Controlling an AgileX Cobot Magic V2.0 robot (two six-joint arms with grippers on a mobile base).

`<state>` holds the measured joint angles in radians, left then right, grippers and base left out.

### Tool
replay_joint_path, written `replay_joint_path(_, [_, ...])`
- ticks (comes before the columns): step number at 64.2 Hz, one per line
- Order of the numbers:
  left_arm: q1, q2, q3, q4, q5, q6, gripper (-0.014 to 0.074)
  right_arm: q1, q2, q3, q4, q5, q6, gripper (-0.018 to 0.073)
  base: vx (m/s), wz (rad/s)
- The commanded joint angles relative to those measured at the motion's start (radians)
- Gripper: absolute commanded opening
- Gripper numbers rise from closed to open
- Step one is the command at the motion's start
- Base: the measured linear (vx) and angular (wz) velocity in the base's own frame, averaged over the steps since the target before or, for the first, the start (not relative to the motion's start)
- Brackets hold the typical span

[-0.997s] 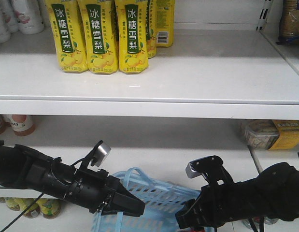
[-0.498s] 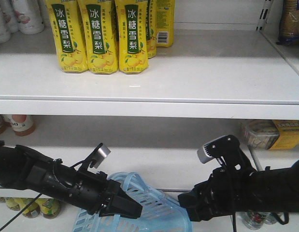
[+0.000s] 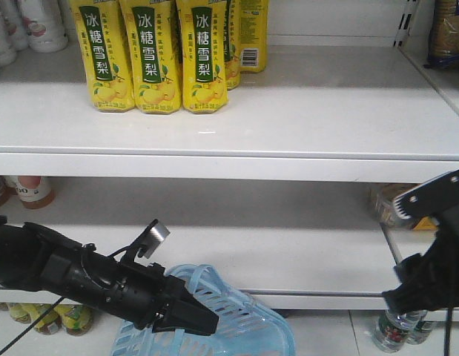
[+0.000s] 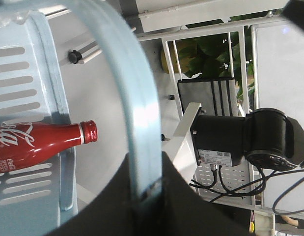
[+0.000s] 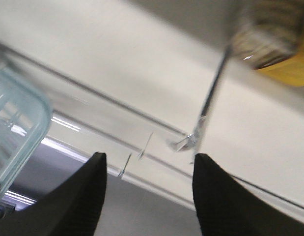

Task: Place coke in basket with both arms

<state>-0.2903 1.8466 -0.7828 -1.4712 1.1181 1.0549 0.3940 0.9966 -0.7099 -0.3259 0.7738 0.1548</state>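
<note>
1. Light blue plastic shopping basket with slotted sides (image 3: 248, 334): sitting low at the bottom of the front view, below the white metal lower shelf (image 3: 273, 256). One pale blue loop handle (image 4: 137, 108) is arching up in the left wrist view.

2. Black left pincer gripper (image 3: 188, 317): reaching in from the left on its black arm (image 3: 58, 271), with a small grey box (image 3: 156, 233) standing above the wrist. Its fingers are pinching closed on the loop handle; the left wrist view is showing the handle running down between the dark finger bodies.

3. Slim red metal bottle with white Coca-Cola script and red cap (image 4: 39, 142): lying on its side inside the basket, cap pointing away from the slotted wall, seen in the left wrist view only.

4. Black right pincer gripper (image 5: 149, 191): its two fingers (image 5: 83, 196) are standing apart with nothing between them, pointing at the white shelf edge. In the front view the right arm (image 3: 433, 278) is showing at the right border, well apart from the basket, with its grey box (image 3: 411, 200) above.

5. Yellow drink cartons with green labels (image 3: 151, 55): standing upright in a row on the white upper shelf (image 3: 325, 111).

6. Clear plastic bottle (image 3: 392, 330): standing on a white shelf at lower right, partly hidden by the right arm.
</note>
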Motion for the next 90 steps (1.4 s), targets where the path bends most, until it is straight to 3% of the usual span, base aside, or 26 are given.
replay_joint_path(1, [-0.002, -0.051, -0.022, -0.097, 0.115, 0.026, -0.0008, -0.005, -0.112, -0.034, -0.143, -0.071, 0.117, 0.0388, 0.0, 0.0])
replay_joint_path(16, [-0.002, -0.051, -0.022, -0.097, 0.115, 0.026, -0.0008, -0.005, -0.398, 0.012, -0.153, -0.228, 0.121, 0.0366, 0.0, 0.0])
replay_joint_path(28, [-0.002, -0.051, -0.022, -0.097, 0.115, 0.026, -0.0008, -0.005, -0.588, 0.161, -0.145, -0.312, 0.12, 0.0343, 0.0, 0.0])
replay_joint_path(48, [-0.002, -0.051, -0.022, -0.097, 0.115, 0.026, -0.0008, -0.005, -0.87, 0.393, 0.052, -0.476, 0.106, 0.0344, 0.0, 0.0])
replay_joint_path(77, [-0.002, -0.051, -0.022, -0.097, 0.115, 0.026, -0.0008, -0.005, -0.937, 0.516, 0.024, -0.5, 0.109, 0.0341, 0.0, 0.0])
replay_joint_path(84, [-0.002, -0.051, -0.022, -0.097, 0.115, 0.026, -0.0008, -0.005, -0.937, 0.516, 0.025, -0.499, 0.109, 0.0255, 0.0, 0.0])
replay_joint_path(90, [-0.002, -0.051, -0.022, -0.097, 0.115, 0.026, -0.0008, -0.005, -0.937, 0.516, 0.035, -0.499, 0.109, 0.0099, 0.0, 0.0])
